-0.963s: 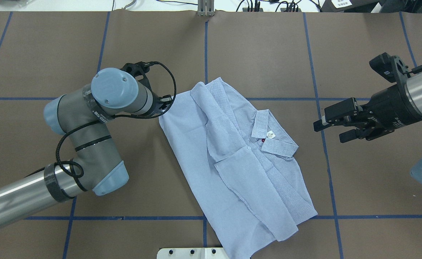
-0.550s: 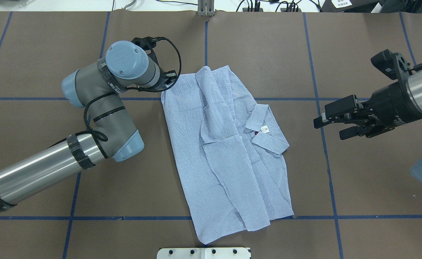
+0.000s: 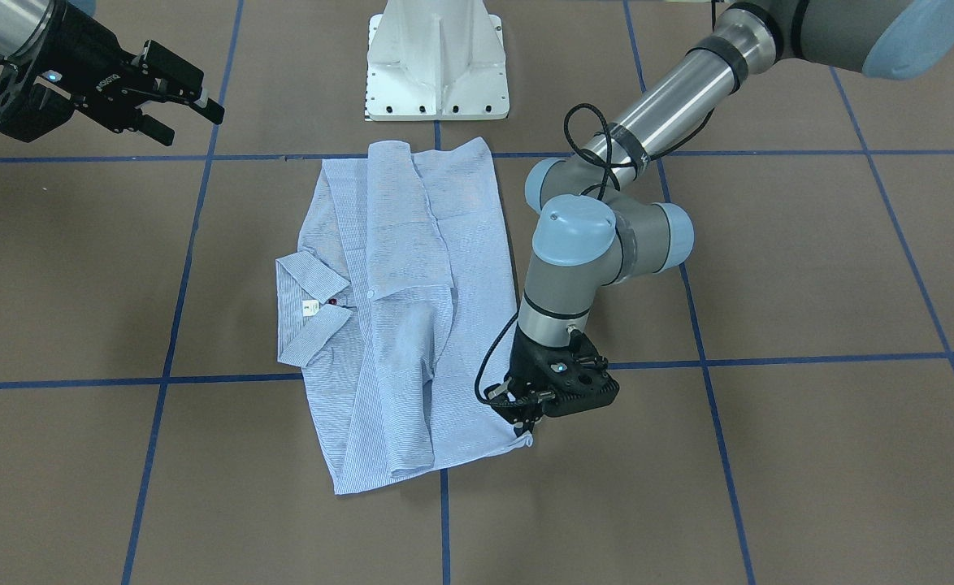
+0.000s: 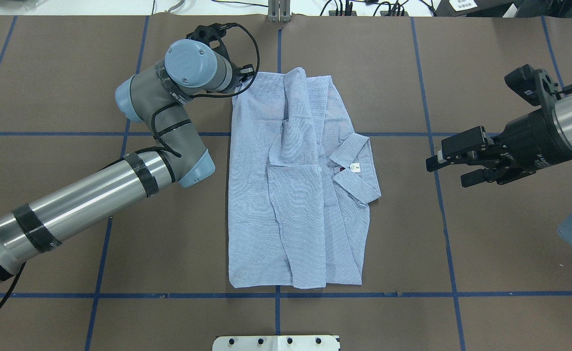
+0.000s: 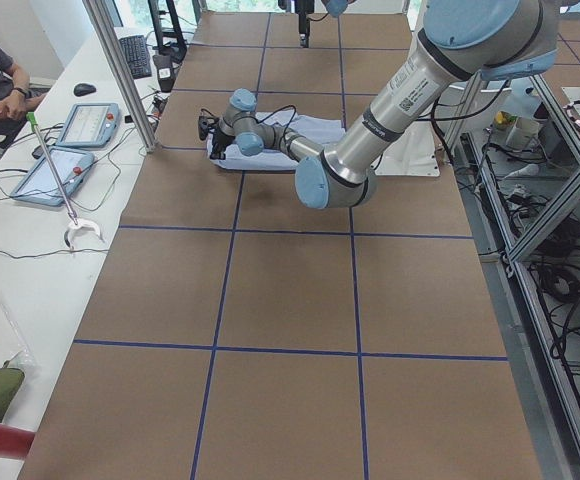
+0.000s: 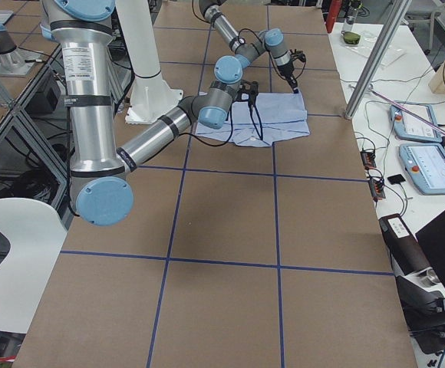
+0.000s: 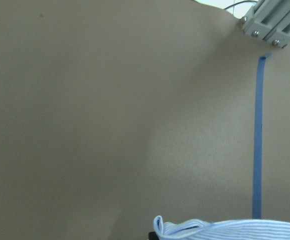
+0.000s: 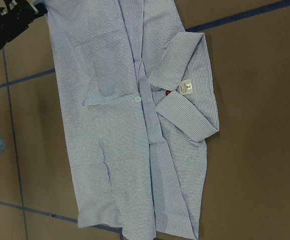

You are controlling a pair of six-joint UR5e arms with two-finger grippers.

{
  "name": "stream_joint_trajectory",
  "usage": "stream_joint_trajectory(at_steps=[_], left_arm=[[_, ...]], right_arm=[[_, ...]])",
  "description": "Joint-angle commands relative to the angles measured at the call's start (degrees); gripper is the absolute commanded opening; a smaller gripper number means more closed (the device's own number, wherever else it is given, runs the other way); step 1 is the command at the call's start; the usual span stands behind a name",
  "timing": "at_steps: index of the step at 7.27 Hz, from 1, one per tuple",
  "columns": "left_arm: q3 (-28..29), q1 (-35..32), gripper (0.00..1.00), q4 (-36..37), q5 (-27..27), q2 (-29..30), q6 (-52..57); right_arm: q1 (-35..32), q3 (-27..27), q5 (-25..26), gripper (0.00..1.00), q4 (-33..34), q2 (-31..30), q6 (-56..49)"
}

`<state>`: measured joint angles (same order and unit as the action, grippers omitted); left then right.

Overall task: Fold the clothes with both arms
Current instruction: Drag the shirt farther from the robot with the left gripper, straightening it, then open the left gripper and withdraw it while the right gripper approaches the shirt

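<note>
- Shirt: light blue-and-white fine stripe, partly folded, flat on the brown table near its centre. In the overhead view its long axis runs 12 to 6 o'clock.
- Collar: at the shirt's 3 o'clock edge, with the white neck label showing.
- Left gripper: at the shirt's 11 o'clock corner in the overhead view, fingers pinching that corner, wrist pointing down.
- Right gripper: fingers spread, holding nothing, raised above the table at 3 o'clock of the shirt, well apart from it.
- White pedestal base: beyond the shirt's 6 o'clock hem.
</note>
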<state>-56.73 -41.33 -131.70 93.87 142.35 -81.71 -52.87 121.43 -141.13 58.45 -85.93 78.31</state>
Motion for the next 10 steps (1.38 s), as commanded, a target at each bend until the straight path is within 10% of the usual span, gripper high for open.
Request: stream_joint_trajectory(at_steps=[1, 4, 5, 6, 7, 10], left_arm=[[2.42, -0.59, 0.0, -2.6, -0.27, 0.56, -0.03], [3.03, -0.94, 0.0, -2.6, -0.27, 0.56, 0.06], [2.94, -0.94, 0.19, -3.04, -0.18, 0.56, -0.03], [2.68, -0.94, 0.83, -3.39, -0.18, 0.48, 0.06], [1.29, -1.2, 1.0, -3.13, -0.01, 0.47, 0.49], [-17.71, -4.1, 1.0, 3.96, 6.74, -11.15, 7.85]], right_arm=[[-0.12, -0.14, 0.68, 1.0, 0.0, 0.32, 0.0], [-0.12, -0.14, 1.56, 1.0, 0.0, 0.33, 0.0], [-0.04, -0.14, 2.09, 1.0, 0.0, 0.33, -0.09], [0.05, -0.14, 2.79, 1.0, 0.0, 0.41, -0.52], [0.23, -0.14, 4.27, 1.0, 0.09, 0.59, -0.7], [7.4, -0.4, 15.14, 1.0, 0.79, 1.82, -1.4]])
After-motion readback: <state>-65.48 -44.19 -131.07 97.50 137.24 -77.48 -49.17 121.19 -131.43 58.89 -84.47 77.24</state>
